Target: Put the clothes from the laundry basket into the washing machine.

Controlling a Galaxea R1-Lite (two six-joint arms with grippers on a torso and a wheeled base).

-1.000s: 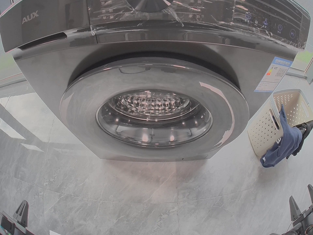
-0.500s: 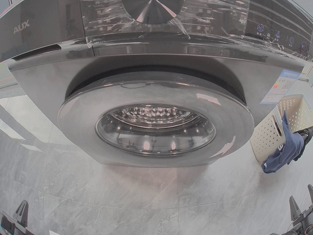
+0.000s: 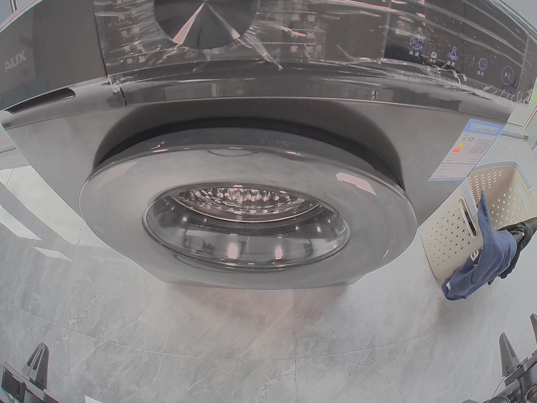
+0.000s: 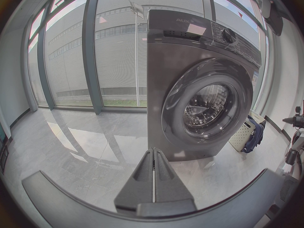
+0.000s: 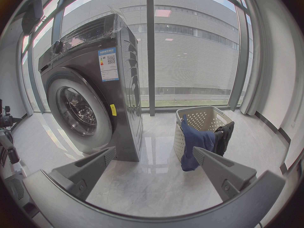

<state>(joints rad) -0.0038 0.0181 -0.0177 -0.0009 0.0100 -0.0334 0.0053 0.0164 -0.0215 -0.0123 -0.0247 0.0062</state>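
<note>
The grey washing machine [image 3: 246, 158] stands straight ahead with its round glass door [image 3: 246, 228] closed and the drum visible behind it. To its right on the floor sits the cream laundry basket [image 3: 447, 236], with a blue garment [image 3: 486, 253] draped over its rim and a black garment [image 3: 520, 233] beside it. My left gripper [image 4: 153, 149] is shut with nothing in it, low at my left and well short of the machine [image 4: 202, 108]. My right gripper [image 5: 153, 151] is open and empty, low at my right, some way from the basket [image 5: 202, 117] and the blue garment [image 5: 193, 143].
Glossy grey floor tiles [image 3: 224, 326] stretch between me and the machine. Tall windows [image 5: 196, 48] run behind the machine and the basket. A white wall [image 5: 285, 89] closes the room to the basket's right.
The whole head picture has shifted: the machine now sits lower and further left in it, so the camera moved. Basket and garments keep their places; both grippers have shifted a little.
</note>
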